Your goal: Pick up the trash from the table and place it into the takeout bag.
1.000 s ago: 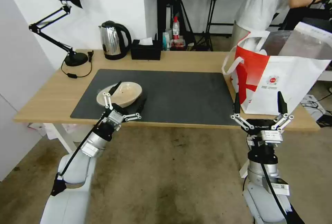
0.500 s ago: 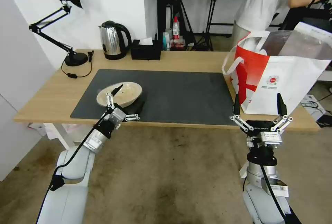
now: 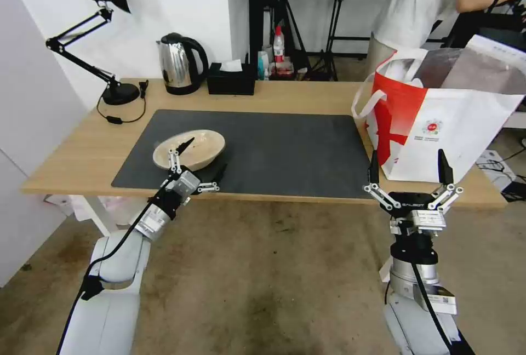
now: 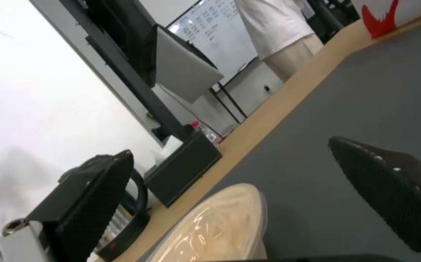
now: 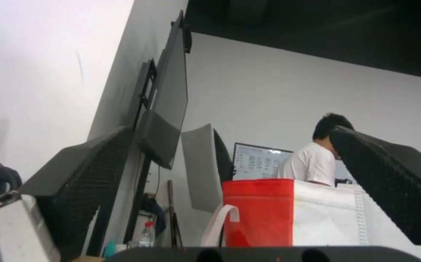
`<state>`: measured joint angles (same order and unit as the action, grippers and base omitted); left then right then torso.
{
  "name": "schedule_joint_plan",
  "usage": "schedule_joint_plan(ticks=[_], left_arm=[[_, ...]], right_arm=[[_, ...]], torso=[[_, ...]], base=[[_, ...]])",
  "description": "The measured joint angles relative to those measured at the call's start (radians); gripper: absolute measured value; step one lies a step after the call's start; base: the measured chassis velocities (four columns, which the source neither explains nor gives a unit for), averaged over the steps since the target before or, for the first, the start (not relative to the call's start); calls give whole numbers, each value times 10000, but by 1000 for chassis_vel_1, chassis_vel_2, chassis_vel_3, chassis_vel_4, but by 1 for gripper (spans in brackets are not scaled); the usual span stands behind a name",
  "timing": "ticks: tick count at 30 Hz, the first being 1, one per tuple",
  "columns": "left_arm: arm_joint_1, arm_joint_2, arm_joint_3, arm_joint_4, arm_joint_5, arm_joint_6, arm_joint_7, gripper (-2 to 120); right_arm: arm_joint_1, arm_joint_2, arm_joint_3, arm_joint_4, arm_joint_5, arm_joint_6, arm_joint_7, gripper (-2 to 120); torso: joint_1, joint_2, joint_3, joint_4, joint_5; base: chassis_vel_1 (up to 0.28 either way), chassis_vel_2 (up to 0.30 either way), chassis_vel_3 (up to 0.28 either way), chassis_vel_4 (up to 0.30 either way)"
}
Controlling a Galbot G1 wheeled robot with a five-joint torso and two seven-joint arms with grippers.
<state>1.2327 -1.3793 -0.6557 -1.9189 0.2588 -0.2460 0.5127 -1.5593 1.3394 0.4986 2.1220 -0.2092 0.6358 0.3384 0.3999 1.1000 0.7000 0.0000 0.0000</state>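
On the mat, toward its left front corner, you have the bowl, shallow, beige and sitting upright. Your left claw is at the bowl's near rim with its fingers spread: one fingertip lies over the rim and the other hangs off the bowl's right side above the mat. From the left wrist, the bowl sits low between the two dark pads, and you cannot tell whether either pad touches it.

Your right claw waits at the table's front edge, just before the bag, fingers spread wide and pointing up, pinching nothing. The bag stands upright on the right end of the table, mouth open, its red panel facing the mat.

Along the back edge you see the kettle and tissue box side by side, with the lamp at the left end.
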Motion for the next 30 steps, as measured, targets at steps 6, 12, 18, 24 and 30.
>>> schedule_joint_plan(ticks=[6,12,18,24,30], left_arm=[[6,6,-9,-11,52,241,-35,100],[15,-15,-10,14,196,386,-124,100],[45,-12,-4,75,393,608,-278,100],[11,16,-5,190,451,702,-278,100],[-90,53,8,374,476,843,-291,100]], right_arm=[[-84,27,4,53,-5,8,-4,100],[-108,32,23,75,-7,16,-4,100],[-93,47,28,80,-7,19,-4,100],[-46,50,35,80,-7,19,-12,100],[-9,67,26,46,-7,12,-46,100]], torso=[[0,-1,0,0,-1],[0,-2,0,-1,0],[0,-1,0,0,0],[0,-1,0,0,0],[0,-1,0,0,0]], base=[[0,0,0,0],[0,0,0,0],[0,0,0,0],[0,0,0,0],[0,0,0,0]])
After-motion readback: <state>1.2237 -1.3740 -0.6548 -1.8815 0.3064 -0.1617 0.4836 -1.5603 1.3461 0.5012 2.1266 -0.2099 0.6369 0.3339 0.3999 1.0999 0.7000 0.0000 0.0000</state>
